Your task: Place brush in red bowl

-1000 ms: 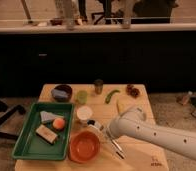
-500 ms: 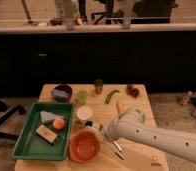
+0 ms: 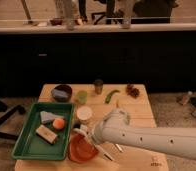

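The red bowl (image 3: pixel 81 150) sits at the table's front edge, just right of the green tray. A slim white stick that looks like the brush handle (image 3: pixel 106 155) hangs slanted from my gripper by the bowl's right rim; its dark head is hidden. My white arm reaches in from the right. The gripper (image 3: pixel 83 133) is at the bowl's far rim, between the bowl and the white cup. The arm hides what lies under it.
The green tray (image 3: pixel 22 148) holds a grey-blue sponge, an orange ball and a tan block. Further back on the table stand a dark maroon bowl (image 3: pixel 62 92), a green cup (image 3: pixel 81 96), a brown can (image 3: pixel 98 86), a green pepper (image 3: pixel 111 96) and a white cup (image 3: pixel 84 114).
My arm has swung to the left and the gripper has come closer to the red bowl's far rim. The objects on the table have not moved.
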Controlling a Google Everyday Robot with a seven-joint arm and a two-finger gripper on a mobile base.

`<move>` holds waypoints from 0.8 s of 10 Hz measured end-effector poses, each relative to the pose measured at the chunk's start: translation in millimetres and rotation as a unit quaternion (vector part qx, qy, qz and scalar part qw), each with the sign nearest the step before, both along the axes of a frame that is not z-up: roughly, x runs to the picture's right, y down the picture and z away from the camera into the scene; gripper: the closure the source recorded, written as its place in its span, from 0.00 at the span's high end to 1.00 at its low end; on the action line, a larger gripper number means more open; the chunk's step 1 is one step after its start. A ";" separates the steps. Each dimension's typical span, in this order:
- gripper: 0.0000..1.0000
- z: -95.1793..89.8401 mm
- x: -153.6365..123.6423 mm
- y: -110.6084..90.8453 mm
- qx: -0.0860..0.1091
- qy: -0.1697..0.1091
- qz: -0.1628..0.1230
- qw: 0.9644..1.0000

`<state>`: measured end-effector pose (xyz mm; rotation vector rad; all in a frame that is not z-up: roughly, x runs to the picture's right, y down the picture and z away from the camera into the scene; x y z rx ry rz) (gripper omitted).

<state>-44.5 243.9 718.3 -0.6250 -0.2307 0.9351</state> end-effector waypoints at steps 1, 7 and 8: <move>0.00 5.2 -0.3 3.2 -0.002 0.021 0.032 0.999; 0.00 13.2 -13.5 8.3 0.000 0.054 0.058 0.997; 0.02 13.3 -13.0 8.3 0.000 0.054 0.058 0.997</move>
